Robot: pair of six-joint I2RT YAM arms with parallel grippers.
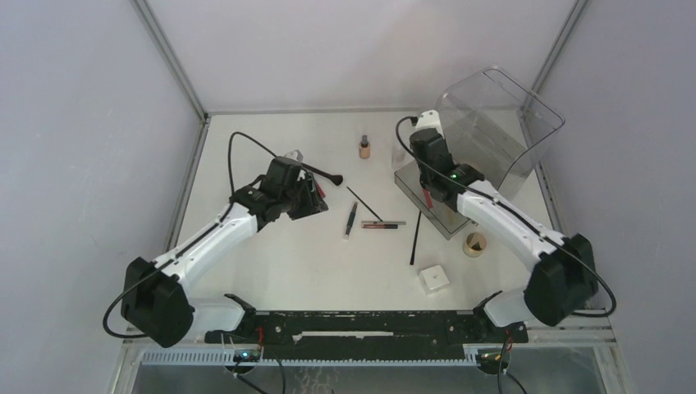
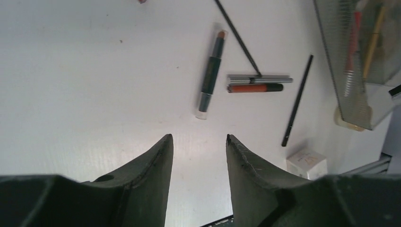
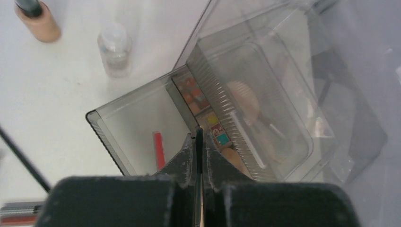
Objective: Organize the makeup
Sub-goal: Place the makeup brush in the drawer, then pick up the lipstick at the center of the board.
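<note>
The left gripper point(image 2: 199, 138) hangs over the bare table point(image 2: 71, 71) with its jaws about half apart and nothing between them. The makeup left to sort lies ahead of it, in the middle of the table. The nearest piece is the stick point(image 2: 211, 71), straight ahead of the jaws and a little beyond their tips. Its long axis points away from the gripper, so it lies across the line on which the jaws close. I judge the jaws could take it by its width without a turn of the wrist. The gloss point(image 2: 255, 88) and the silver tube point(image 2: 259, 78) touch each other just to the right of the stick. They lie crosswise, along the closing line, so for them the wrist would need about a quarter turn. The pencil point(image 2: 298, 106) lies further right and slanted, and the box point(image 2: 307, 163) is near its lower end. From above, the left gripper is nearer to the stick than the right one. The right gripper point(image 3: 198, 137) is over the organizer point(image 3: 105, 139) with its jaws pressed together, and I cannot see that they hold anything. A red stick point(image 3: 158, 149) lies in the compartment just below it. No brand can be read. The box has faint red marks, too small to read.
</note>
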